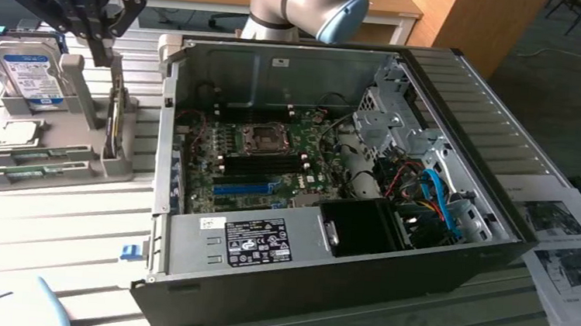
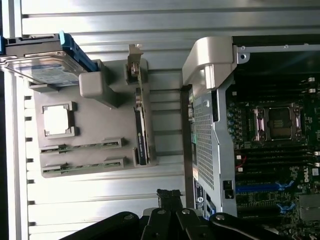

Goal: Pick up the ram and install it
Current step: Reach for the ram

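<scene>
Green, flat ram sticks (image 1: 33, 157) sit slotted in the grey plastic holder (image 1: 65, 136); the black claw (image 1: 103, 56), pinched shut and empty, could jab them if lowered unopened.

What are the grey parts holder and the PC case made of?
Parts holder: likely plastic, matte uniform grey, chunky blocks. PC case: sheet metal inside, dull silver, folded and perforated panels; black smooth outer side, material unclear.
</scene>
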Available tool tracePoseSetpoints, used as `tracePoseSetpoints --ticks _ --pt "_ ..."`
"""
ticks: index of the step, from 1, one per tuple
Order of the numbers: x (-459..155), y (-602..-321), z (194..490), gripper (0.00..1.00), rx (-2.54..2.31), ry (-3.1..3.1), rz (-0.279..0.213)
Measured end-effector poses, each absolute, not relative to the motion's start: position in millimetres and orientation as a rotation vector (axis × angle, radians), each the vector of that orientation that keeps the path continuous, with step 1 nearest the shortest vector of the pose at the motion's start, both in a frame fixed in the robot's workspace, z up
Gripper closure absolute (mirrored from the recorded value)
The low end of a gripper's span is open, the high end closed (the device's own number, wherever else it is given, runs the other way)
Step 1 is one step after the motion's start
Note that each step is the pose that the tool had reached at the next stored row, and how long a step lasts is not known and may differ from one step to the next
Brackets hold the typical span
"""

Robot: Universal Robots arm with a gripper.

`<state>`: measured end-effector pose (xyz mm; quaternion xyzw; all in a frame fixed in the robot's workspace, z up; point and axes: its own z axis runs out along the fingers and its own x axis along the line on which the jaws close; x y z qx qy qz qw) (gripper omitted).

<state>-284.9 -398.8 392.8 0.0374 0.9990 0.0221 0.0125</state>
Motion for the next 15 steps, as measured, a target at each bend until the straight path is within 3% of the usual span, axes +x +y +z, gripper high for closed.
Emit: tracePoseSetpoints --ticks 15 --pt "-310 -399 393 0.91 0.117 3.114 0.069"
